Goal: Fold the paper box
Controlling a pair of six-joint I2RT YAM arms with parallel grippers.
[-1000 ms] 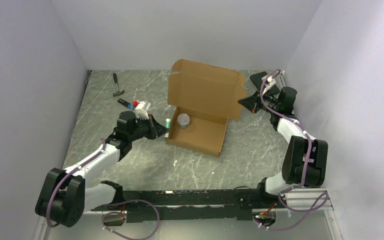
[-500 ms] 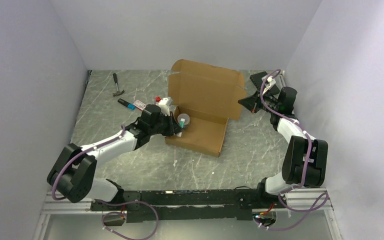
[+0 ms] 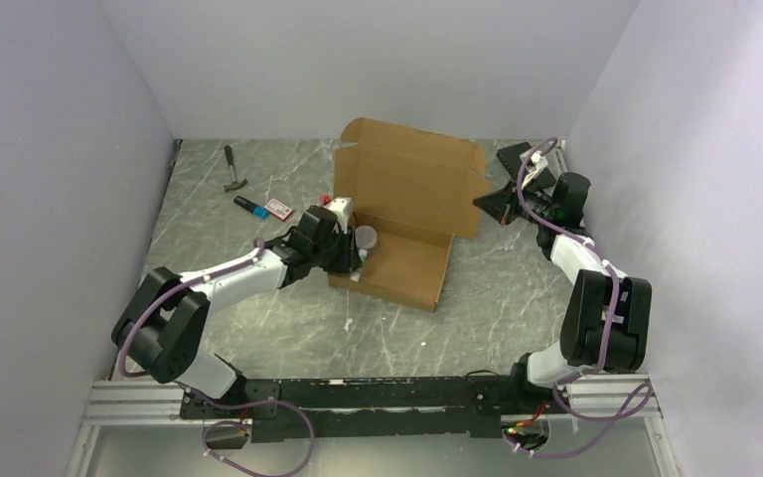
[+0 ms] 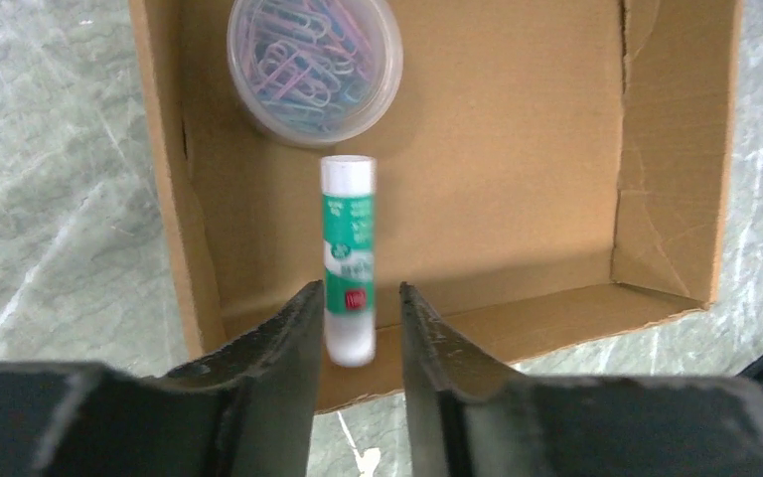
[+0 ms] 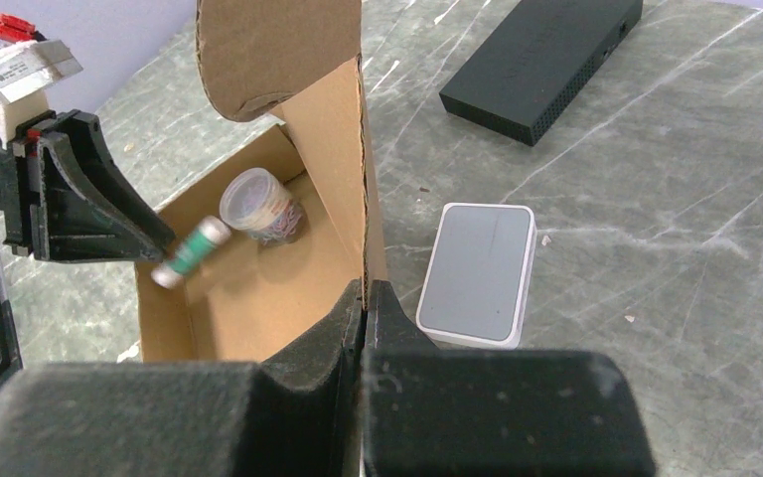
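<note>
Hovering over the tray's 9 o'clock wall, the left end effector [image 4: 356, 290] shows fingers parted slightly wider than a glue stick [image 4: 349, 238], apparently loose, near a tub of paper clips [image 4: 313, 65]. The paper box [image 3: 397, 263] sits mid-way across the bench [image 3: 258, 328], its tray formed and its lid upright at 12 o'clock. The clenched right end effector [image 5: 363, 293] pinches the lid's 3 o'clock edge; closing remains.

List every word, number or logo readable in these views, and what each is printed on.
No text is legible.
Glue stick: green-and-white label with a red patch, print too blurred to read.
Red-and-white card: too small to read.
Grey-topped white module: no readable print.
Paper box: plain cardboard, no print.
</note>
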